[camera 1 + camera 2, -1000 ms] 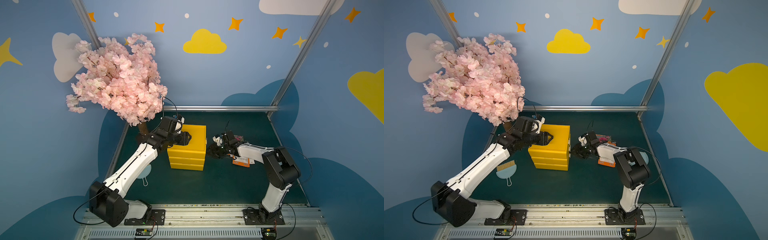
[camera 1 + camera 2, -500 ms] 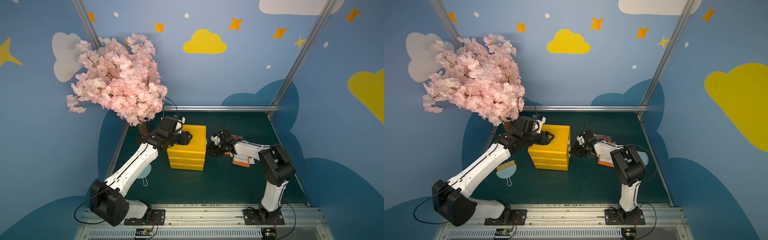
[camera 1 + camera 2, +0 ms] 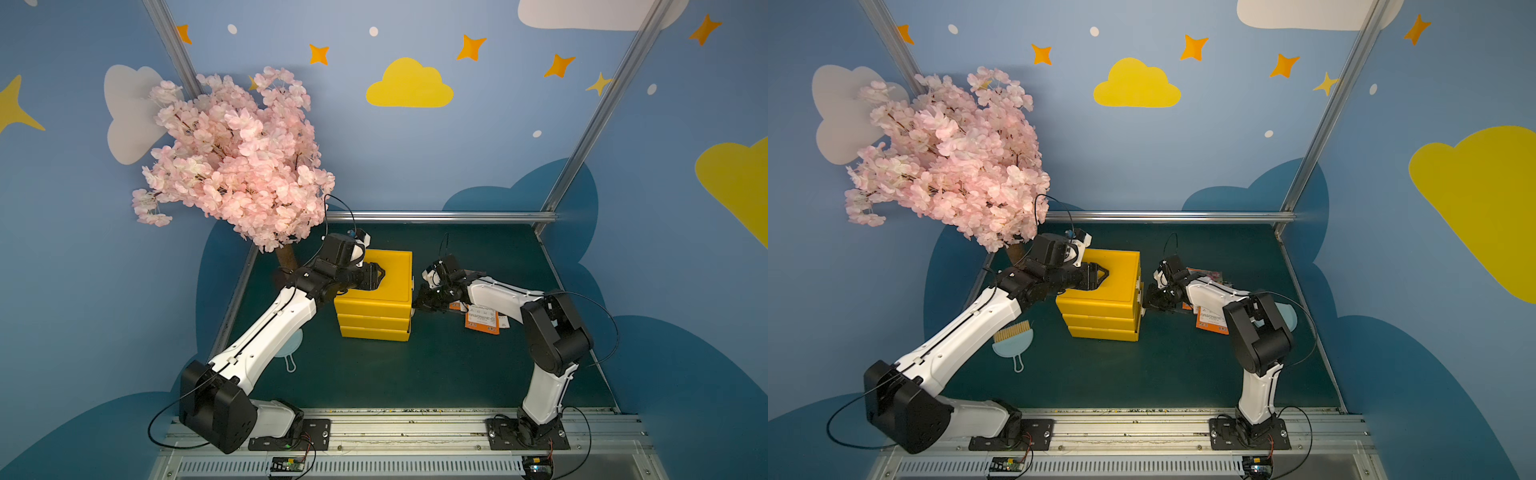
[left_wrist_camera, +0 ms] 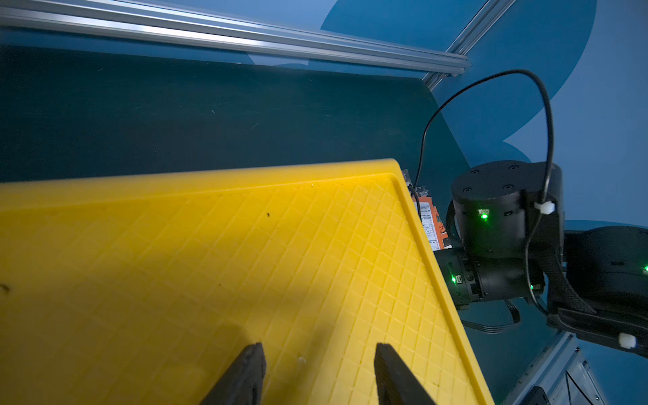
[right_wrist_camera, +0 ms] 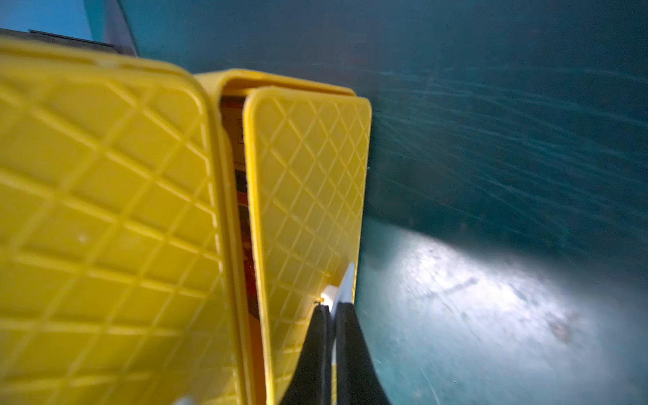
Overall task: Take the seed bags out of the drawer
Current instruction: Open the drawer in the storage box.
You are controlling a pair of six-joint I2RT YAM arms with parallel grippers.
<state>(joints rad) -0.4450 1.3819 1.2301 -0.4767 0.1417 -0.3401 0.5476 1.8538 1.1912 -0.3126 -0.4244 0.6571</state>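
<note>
The yellow cabinet [image 3: 376,303] stands mid-table. Its bottom drawer [image 5: 308,182] sits slightly ajar, and an orange printed edge shows in the gap. My right gripper [image 5: 333,305] is shut on the drawer's white tab handle [image 5: 342,284]; in both top views it [image 3: 1148,301] meets the cabinet's right face. My left gripper [image 4: 319,347] is open, its fingers resting on the cabinet's gridded top, also seen in a top view [image 3: 376,274]. An orange seed bag [image 3: 482,322] and a pink-flowered seed bag [image 3: 1204,274] lie on the mat under and behind my right arm.
A pink blossom tree [image 3: 232,166] overhangs the back left, above my left arm. A light blue brush [image 3: 1013,338] lies on the mat left of the cabinet. Another light blue item [image 3: 1287,318] sits behind my right elbow. A metal rail [image 3: 436,216] bounds the back.
My right gripper moved left to the cabinet's face and closed on the white tab. The left arm stayed on the cabinet top.
</note>
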